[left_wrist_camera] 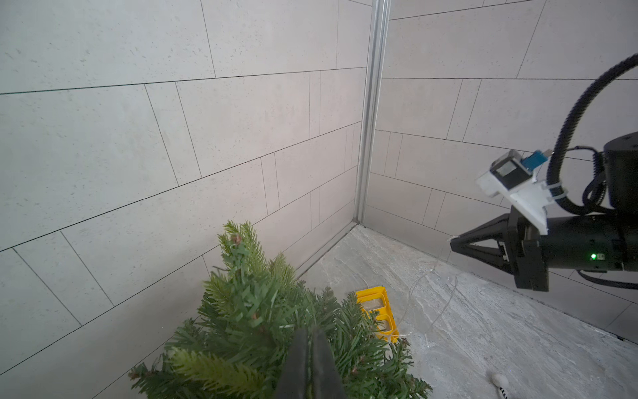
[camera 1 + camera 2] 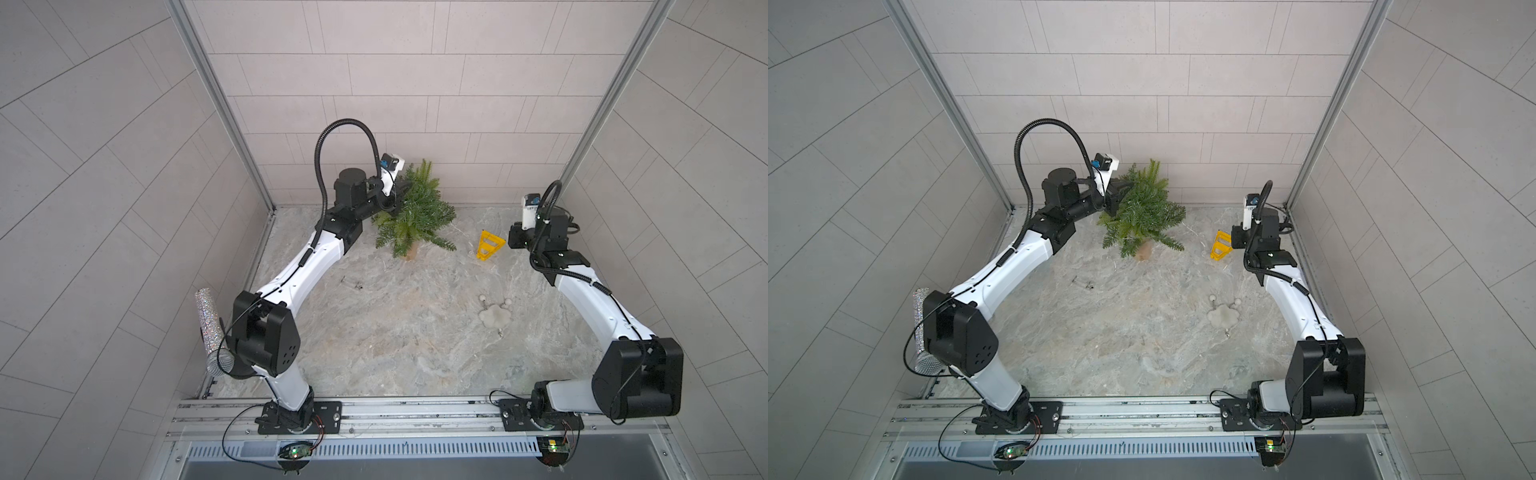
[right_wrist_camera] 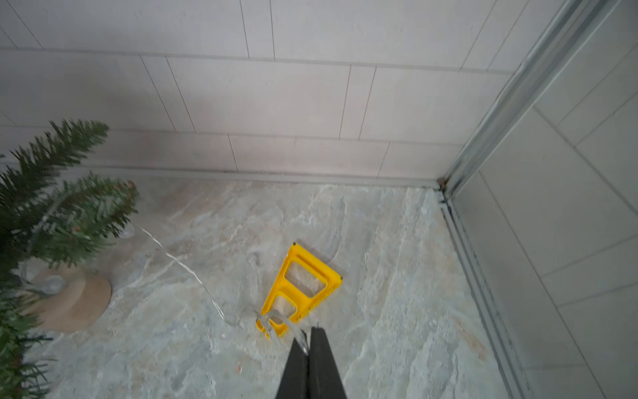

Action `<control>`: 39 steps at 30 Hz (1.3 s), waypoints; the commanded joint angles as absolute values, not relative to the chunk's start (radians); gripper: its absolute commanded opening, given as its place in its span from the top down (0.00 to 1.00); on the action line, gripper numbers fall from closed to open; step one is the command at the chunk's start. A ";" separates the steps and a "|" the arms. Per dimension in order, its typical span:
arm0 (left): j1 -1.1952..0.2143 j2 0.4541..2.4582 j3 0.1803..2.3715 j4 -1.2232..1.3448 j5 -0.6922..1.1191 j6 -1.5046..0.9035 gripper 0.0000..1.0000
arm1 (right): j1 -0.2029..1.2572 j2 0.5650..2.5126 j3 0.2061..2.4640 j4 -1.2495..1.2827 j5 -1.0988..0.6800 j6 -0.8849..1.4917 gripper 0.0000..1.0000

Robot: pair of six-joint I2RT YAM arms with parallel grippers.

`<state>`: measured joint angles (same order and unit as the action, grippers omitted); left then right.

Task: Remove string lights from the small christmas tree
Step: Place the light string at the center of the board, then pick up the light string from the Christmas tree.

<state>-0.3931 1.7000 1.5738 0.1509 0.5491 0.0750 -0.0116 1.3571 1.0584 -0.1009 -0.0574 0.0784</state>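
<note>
Right gripper (image 3: 308, 332) tight on string lights (image 3: 183, 266)

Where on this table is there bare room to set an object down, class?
Widest bare patch: front centre of the table, bordered by the syringe, fluffy toy and front rail. Crowded at the back: small christmas tree, yellow frame, and the string lights trailing between them.

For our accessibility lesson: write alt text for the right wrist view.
The right gripper, jaws shut, pinches the string lights, whose thin wire trails across the marble floor to the small christmas tree. A yellow triangular frame lies flat nearby.
</note>
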 commanded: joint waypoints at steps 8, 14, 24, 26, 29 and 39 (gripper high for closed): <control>-0.390 1.721 1.592 0.131 0.600 0.049 1.00 | -0.011 1.378 1.062 -0.210 -0.010 0.069 0.39; -0.390 1.711 1.592 0.126 0.609 0.059 1.00 | -0.006 1.495 1.123 -0.076 -0.455 0.000 0.38; -0.389 1.703 1.587 0.088 0.596 0.094 1.00 | 0.001 1.924 1.380 0.092 -0.714 -0.242 0.40; -0.389 1.699 1.583 0.084 0.573 0.106 1.00 | 0.013 2.000 1.434 0.130 -0.750 -0.226 0.40; -0.387 1.697 1.588 0.072 0.553 0.115 1.00 | 0.037 2.076 1.505 0.154 -0.751 -0.250 0.40; -0.372 1.704 1.607 0.063 0.540 0.117 0.95 | 0.084 2.271 1.785 0.103 -0.741 -0.253 0.42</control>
<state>-0.3786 1.7023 1.5875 0.1223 0.5442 0.1059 0.0814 2.2387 1.7245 0.1112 -0.7193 -0.2283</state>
